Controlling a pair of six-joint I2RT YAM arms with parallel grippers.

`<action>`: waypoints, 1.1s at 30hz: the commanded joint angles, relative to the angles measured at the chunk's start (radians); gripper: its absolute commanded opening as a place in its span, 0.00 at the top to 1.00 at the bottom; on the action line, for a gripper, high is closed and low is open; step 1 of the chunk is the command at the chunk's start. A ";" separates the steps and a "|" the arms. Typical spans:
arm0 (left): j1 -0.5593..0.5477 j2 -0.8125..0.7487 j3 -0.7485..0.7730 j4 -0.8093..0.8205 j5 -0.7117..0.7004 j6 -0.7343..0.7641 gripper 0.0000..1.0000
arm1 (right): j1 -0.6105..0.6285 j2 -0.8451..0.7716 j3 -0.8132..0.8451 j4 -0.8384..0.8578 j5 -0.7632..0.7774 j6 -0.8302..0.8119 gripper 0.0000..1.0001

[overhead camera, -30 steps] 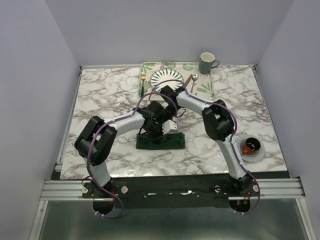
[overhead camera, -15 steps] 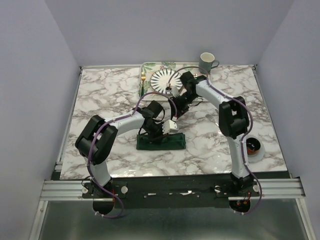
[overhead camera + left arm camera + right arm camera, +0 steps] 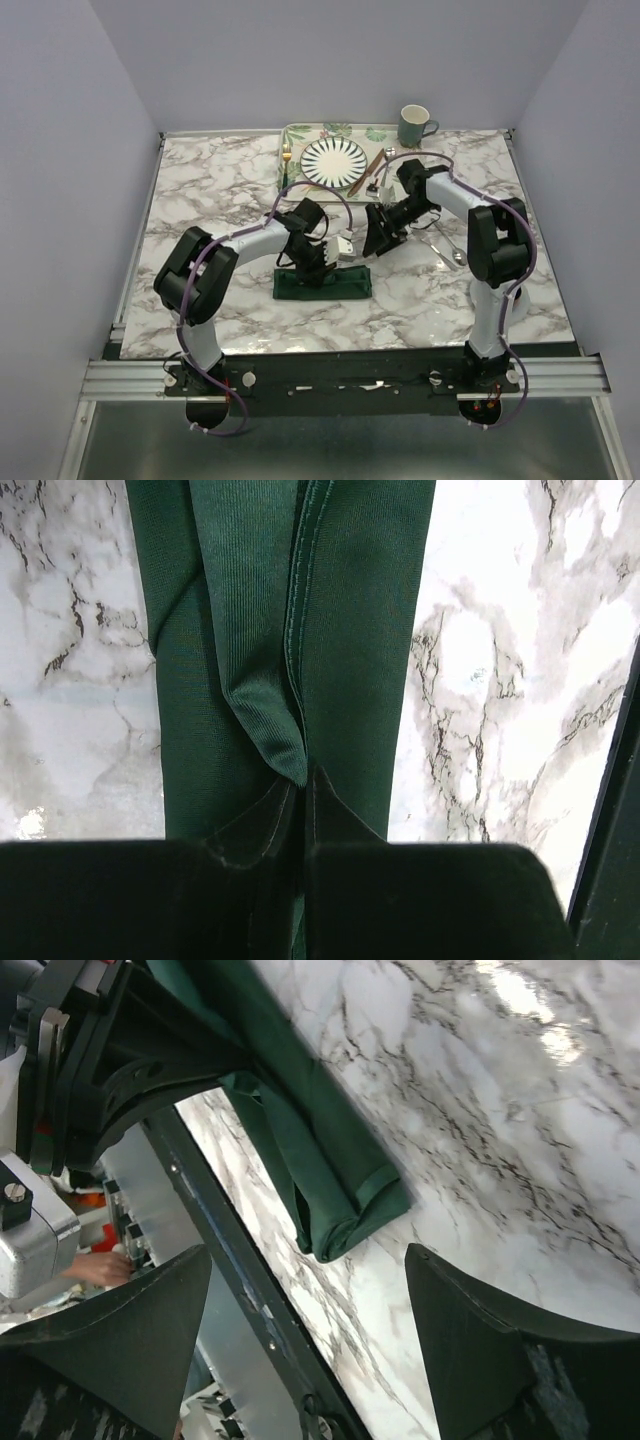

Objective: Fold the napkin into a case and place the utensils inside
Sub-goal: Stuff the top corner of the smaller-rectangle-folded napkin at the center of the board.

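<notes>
Left end effector (image 3: 305, 780) is clenching a fold of the case (image 3: 340, 630) directly beneath it. Right end effector (image 3: 308, 1260) is hovering released, case end just ahead.

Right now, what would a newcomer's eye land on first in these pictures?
The dark green case on the marble table, near its middle, with the left gripper pinching a fold of it. Next, the right gripper, jaws wide open beyond it, and the silver spoon on the table to its right.
</notes>
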 commanded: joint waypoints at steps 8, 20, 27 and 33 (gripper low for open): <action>0.023 0.065 0.018 -0.053 0.006 0.003 0.88 | 0.038 -0.020 -0.107 0.093 -0.083 0.038 0.33; 0.046 0.089 0.037 -0.068 0.023 -0.008 0.88 | 0.096 -0.037 -0.187 0.136 -0.077 0.019 0.38; 0.059 0.100 0.044 -0.072 0.035 -0.018 0.88 | 0.107 -0.057 -0.184 0.133 -0.077 0.022 0.46; 0.070 0.106 0.050 -0.074 0.044 -0.023 0.89 | 0.127 -0.062 -0.196 0.158 -0.048 0.021 0.54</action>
